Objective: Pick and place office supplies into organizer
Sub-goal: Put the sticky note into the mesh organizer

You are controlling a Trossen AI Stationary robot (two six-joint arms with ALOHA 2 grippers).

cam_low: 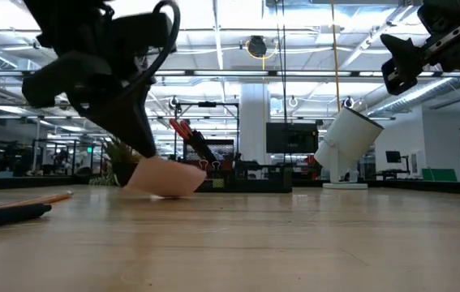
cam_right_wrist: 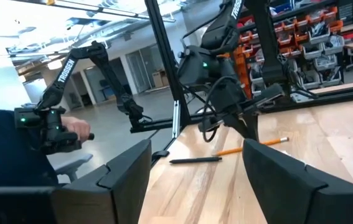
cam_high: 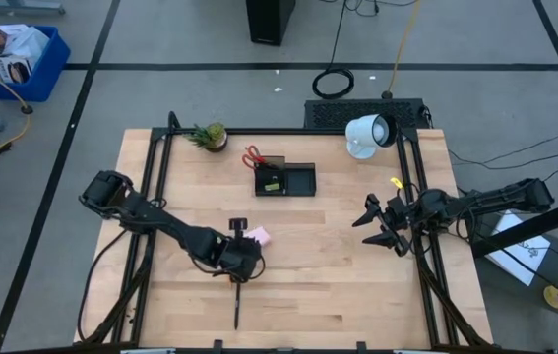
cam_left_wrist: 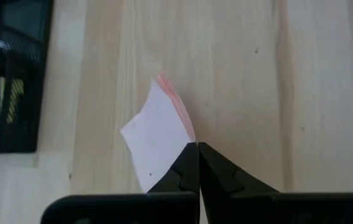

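- Red-handled scissors [cam_high: 252,156] already stand in the small black rectangular organizer [cam_high: 284,178].
- Left pincer [cam_left_wrist: 198,163] is clamped on the pink sticky-note pad's [cam_left_wrist: 159,131] corner, mid-bench [cam_high: 338,256].
- A black pen [cam_high: 236,305] and orange pencil [cam_right_wrist: 249,146] remain out.
- Right pincer [cam_high: 380,225] waits, wide, empty.

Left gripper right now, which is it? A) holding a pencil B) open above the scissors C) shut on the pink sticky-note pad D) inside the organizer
C: the left gripper has its fingers pinched together on a corner of the pink sticky-note pad, which tilts up off the table in the low view.
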